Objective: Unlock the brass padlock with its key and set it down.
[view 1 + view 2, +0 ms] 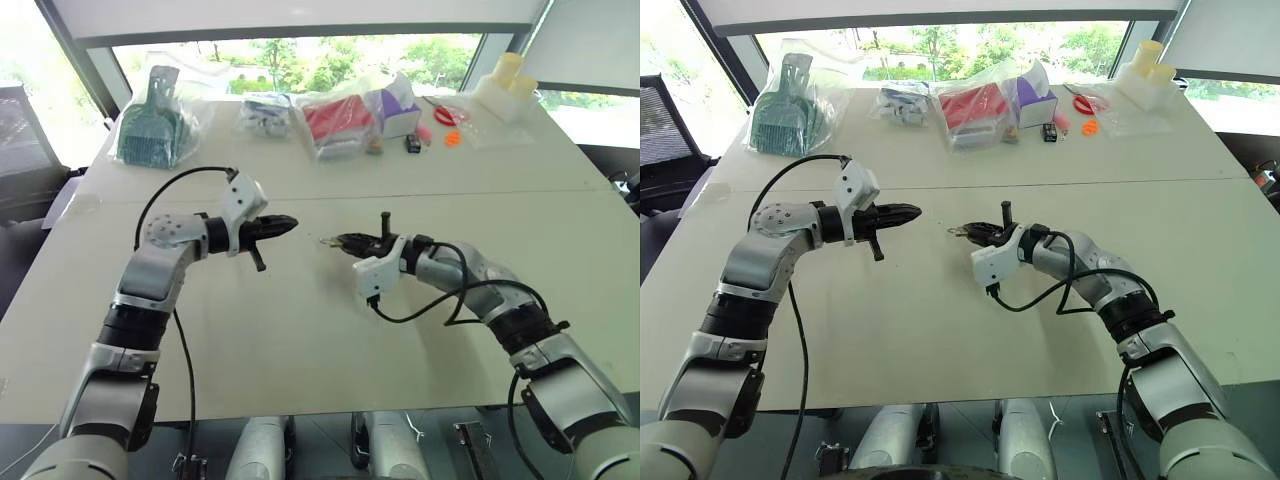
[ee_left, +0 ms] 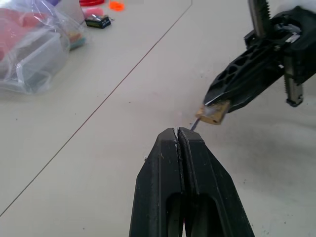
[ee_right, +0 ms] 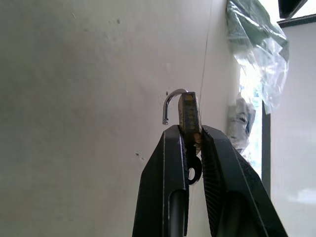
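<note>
Table [image 1: 300,350] pale and matte, bare in the near half. Above mid-table, left gripper [image 1: 290,225] pressed fully together, holding nothing visible. Facing it, apart, right gripper [image 1: 340,241] clamped on brass padlock [image 3: 189,116], shackle swung free, lifted off the surface. Beyond a seam [image 1: 400,194], bagged goods along the far edge: teal scoop [image 1: 150,125], red pack [image 1: 335,118]. Past those, bright windows [image 1: 330,55] with green trees.
</note>
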{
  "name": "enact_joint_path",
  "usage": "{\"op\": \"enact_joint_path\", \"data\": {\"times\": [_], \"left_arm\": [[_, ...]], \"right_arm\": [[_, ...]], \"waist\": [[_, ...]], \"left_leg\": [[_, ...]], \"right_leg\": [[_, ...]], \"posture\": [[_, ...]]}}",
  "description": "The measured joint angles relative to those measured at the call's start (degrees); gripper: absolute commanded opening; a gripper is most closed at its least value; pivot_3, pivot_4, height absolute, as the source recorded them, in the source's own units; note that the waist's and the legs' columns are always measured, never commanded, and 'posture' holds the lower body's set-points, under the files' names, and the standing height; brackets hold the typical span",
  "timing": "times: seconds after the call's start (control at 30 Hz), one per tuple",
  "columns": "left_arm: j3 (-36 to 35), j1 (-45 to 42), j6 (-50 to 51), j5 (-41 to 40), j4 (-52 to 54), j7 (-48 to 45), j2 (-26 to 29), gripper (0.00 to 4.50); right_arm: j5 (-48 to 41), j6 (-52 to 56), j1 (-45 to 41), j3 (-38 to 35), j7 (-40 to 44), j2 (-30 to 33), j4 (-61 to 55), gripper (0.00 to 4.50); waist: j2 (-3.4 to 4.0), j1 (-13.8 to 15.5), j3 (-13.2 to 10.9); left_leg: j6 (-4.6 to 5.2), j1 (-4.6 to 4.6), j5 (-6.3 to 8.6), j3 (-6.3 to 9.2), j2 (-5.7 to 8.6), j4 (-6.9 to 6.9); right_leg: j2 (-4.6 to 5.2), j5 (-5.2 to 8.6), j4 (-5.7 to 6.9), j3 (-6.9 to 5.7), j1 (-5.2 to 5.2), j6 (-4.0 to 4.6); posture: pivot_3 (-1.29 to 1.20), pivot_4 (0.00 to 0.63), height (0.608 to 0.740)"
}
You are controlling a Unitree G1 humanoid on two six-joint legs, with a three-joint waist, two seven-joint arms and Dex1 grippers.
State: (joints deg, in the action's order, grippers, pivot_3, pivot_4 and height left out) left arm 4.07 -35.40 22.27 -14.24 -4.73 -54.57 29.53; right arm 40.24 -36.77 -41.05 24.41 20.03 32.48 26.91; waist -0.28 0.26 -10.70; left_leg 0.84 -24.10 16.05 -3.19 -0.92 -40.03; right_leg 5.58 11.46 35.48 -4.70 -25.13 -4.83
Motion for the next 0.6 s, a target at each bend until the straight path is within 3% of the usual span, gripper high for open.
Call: {"op": "enact_joint_path", "data": {"times": [0.13,0.43,0.6], "left_arm": [[-0.99,2.33,1.15,-0.17,2.24,1.51,1.32,0.03],[-2.11,5.35,3.93,-2.20,6.00,2.55,2.53,0.00],[-2.81,5.46,5.17,-2.81,6.63,2.53,3.31,0.00]], "right_arm": [[1.24,-1.32,0.07,2.14,-1.70,-0.72,3.18,0.00],[-7.55,1.68,2.25,0.88,9.37,0.20,-3.25,4.44],[-18.63,11.01,7.19,-2.25,21.64,3.28,-11.56,4.44]], "waist": [[0.00,-0.07,0.00],[0.01,0.06,0.00],[0.01,0.46,0.00]], "left_leg": [[-0.02,0.01,-0.01,-0.01,0.00,0.02],[-0.02,0.31,-0.01,0.05,-0.02,0.05],[0.04,0.54,0.04,0.06,-0.04,0.05]], "right_leg": [[0.00,0.00,-0.01,0.00,0.00,0.00],[0.00,0.00,-0.03,0.00,0.30,0.00],[0.02,0.01,-0.13,-0.01,0.56,0.01]], "posture": [[0.00,0.150,0.740],[0.00,0.150,0.740],[0.00,0.150,0.740]]}}
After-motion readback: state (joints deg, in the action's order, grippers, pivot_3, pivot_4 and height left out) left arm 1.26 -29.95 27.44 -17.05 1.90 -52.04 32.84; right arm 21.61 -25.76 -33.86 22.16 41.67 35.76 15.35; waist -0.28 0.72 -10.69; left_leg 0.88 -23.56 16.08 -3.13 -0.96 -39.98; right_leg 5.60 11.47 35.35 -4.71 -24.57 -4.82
